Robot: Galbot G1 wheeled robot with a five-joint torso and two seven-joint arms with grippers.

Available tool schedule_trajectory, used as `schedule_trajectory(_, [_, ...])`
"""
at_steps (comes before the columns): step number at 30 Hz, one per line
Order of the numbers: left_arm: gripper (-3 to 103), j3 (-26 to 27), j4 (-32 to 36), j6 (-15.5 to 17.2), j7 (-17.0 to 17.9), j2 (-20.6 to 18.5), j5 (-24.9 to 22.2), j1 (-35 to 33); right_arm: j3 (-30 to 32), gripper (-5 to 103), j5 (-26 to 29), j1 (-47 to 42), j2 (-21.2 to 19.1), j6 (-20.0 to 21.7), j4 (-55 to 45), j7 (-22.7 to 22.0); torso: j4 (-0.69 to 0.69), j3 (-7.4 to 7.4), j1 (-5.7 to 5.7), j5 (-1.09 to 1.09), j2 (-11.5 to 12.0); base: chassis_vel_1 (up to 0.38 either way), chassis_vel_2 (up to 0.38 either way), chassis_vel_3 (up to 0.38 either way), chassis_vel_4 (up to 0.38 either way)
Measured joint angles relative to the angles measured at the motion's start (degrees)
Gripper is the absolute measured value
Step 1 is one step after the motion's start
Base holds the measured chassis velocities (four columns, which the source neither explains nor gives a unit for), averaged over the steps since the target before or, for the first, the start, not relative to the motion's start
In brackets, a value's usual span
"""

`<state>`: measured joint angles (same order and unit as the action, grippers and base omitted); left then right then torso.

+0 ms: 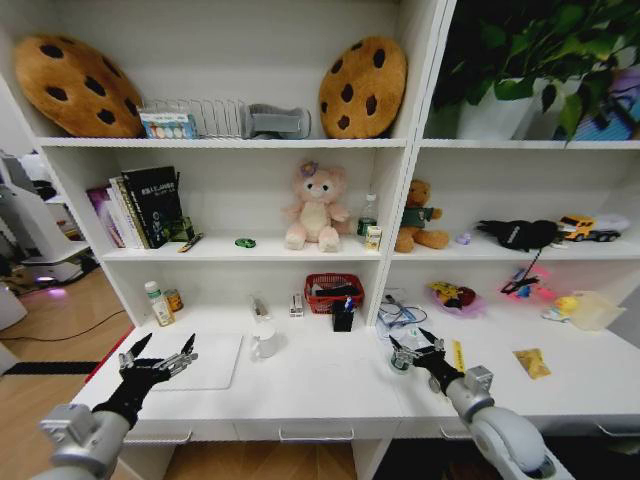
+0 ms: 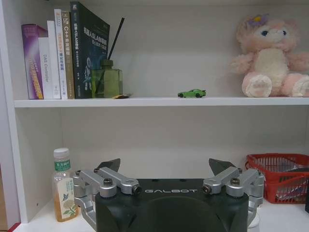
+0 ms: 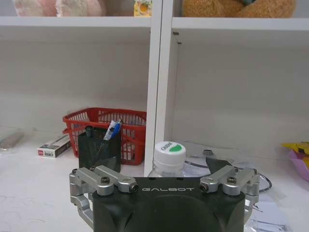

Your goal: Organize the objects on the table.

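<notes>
My right hand (image 1: 412, 350), fingers apart, sits at a bottle (image 3: 169, 155) standing just past it on the tabletop (image 1: 320, 385), while my left hand (image 1: 157, 357), also apart, hangs over the near edge of the laptop (image 1: 205, 358).

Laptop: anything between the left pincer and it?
Nothing visible. In the head view the open left pincer overlaps the laptop's near left corner. The white mug stands beside its right edge and the tea bottle behind it, neither in between. The right pincer is at a white-capped bottle.
</notes>
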<state>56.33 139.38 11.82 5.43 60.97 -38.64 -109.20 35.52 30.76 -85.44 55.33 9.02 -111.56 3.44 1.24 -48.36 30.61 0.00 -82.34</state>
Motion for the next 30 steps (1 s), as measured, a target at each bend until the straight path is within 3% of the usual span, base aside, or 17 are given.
schedule_trajectory(6, [100,0.0,0.0,0.0,0.0,0.0,0.0,0.0,-1.97,103,0.89,2.03,0.22,1.01,2.29,0.48,0.0,0.0,0.0,0.0,0.0,0.0,0.0,0.0,0.0])
schedule_trajectory(15, [100,0.0,0.0,0.0,0.0,0.0,0.0,0.0,-2.32,68,1.5,2.42,0.53,1.11,1.42,0.05,0.0,0.0,0.0,0.0,0.0,0.0,0.0,0.0,0.0])
schedule_trajectory(16, [100,0.0,0.0,0.0,0.0,0.0,0.0,0.0,-2.32,68,1.5,2.42,0.53,1.11,1.42,0.05,0.0,0.0,0.0,0.0,0.0,0.0,0.0,0.0,0.0])
schedule_trajectory(18, [100,0.0,0.0,0.0,0.0,0.0,0.0,0.0,-2.15,57,1.8,2.32,0.38,1.2,0.93,-0.04,0.0,0.0,0.0,0.0,0.0,0.0,0.0,0.0,0.0])
schedule_trajectory(21, [100,0.0,0.0,0.0,0.0,0.0,0.0,0.0,-2.12,51,1.91,2.29,0.37,1.25,0.83,-0.12,0.0,0.0,0.0,0.0,0.0,0.0,0.0,0.0,0.0])
schedule_trajectory(26, [100,0.0,0.0,0.0,0.0,0.0,0.0,0.0,-1.6,32,2.47,2.02,0.26,1.42,0.46,-0.66,0.0,0.0,0.0,0.0,0.0,0.0,0.0,0.0,0.0])
schedule_trajectory(30, [100,0.0,0.0,0.0,0.0,0.0,0.0,0.0,-1.34,31,2.5,1.82,0.26,1.42,0.37,-0.75,0.0,0.0,0.0,0.0,0.0,0.0,0.0,0.0,0.0])
